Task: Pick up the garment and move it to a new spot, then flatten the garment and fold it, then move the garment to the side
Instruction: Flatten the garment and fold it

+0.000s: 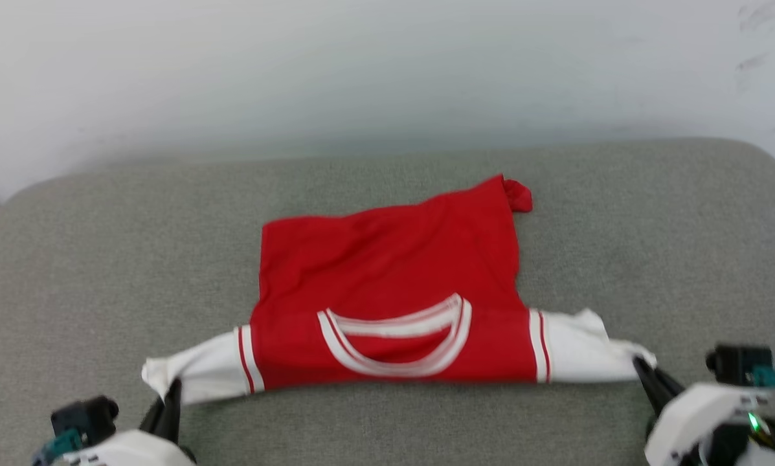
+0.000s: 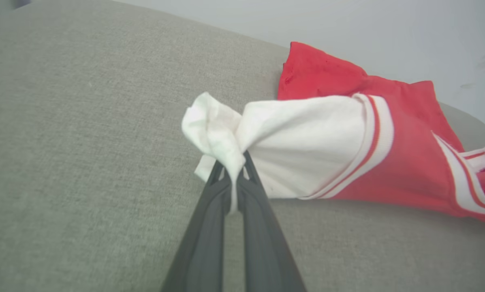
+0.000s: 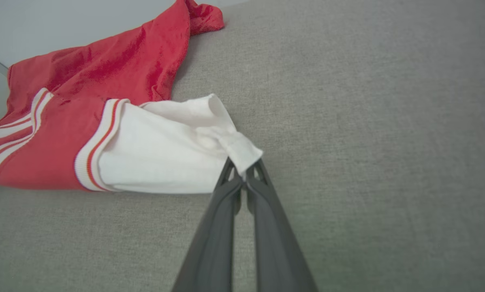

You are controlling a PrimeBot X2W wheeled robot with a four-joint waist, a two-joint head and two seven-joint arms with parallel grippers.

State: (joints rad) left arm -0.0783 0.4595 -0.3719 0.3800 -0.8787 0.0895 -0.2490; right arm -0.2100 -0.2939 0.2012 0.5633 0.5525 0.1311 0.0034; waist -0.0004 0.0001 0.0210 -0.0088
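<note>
Across the middle of the grey cushion (image 1: 102,259) lies the red jersey (image 1: 387,272), collar (image 1: 393,336) nearest us, hem on the far side, white sleeves drawn out sideways. Our left gripper (image 1: 169,390) is pressed together on the bunched tip of the left sleeve (image 1: 199,369); in the left wrist view, white cloth is squeezed btw. its dark fingers (image 2: 204,239). Our right gripper (image 1: 644,370) pinches the cuff of the right sleeve (image 1: 581,349) the same way, per the right wrist view.

Step in hand, as we judge it: flattening. The shirt is down on the cushion and we're holding it spread by both sleeve ends. The body is wrinkled, esp. toward the right, and the far-right hem corner (image 1: 516,194) is curled up in a lump.

Next move, we reckon: pull evenly on both sides so the shoulder line goes straight, lay the sleeves down, let go, then deal w/ that curled corner before any fold.

Writing: none readable. The face turned up is plain red, no lettering, number or brand tag on show. Red-and-white stripe trim at collar and sleeve seams only.
</note>
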